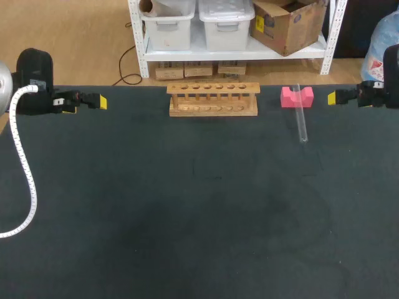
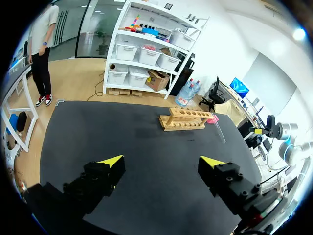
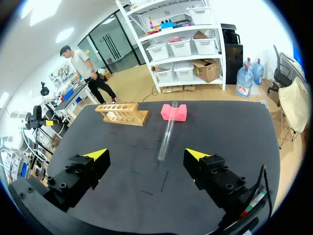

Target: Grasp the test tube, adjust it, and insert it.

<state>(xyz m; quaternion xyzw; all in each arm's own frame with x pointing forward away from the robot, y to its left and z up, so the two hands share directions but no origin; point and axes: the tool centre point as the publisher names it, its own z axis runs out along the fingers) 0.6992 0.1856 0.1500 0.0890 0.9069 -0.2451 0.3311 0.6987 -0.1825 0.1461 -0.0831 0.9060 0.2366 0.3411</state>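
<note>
Mostly matt stuff going on here, only the tube is shining.

The table [image 1: 187, 237] is wearing a dark, matt, cloth-like cover that's barely reflecting anything. The rack [image 1: 213, 99] is looking like plain light wood, smooth, with a slight sheen. The test tube [image 1: 301, 121] is showing clear and glossy; glass or clear plastic, can't tell which. The pink block [image 1: 296, 97] is coming across as matt, maybe foam or plastic. The left gripper [image 2: 161, 164] and right gripper [image 3: 146, 155] are showing matt black bodies with flat yellow tips [image 2: 111, 161], and a ribbed white plastic hose [image 1: 25, 180] is hanging off the left arm.
</note>
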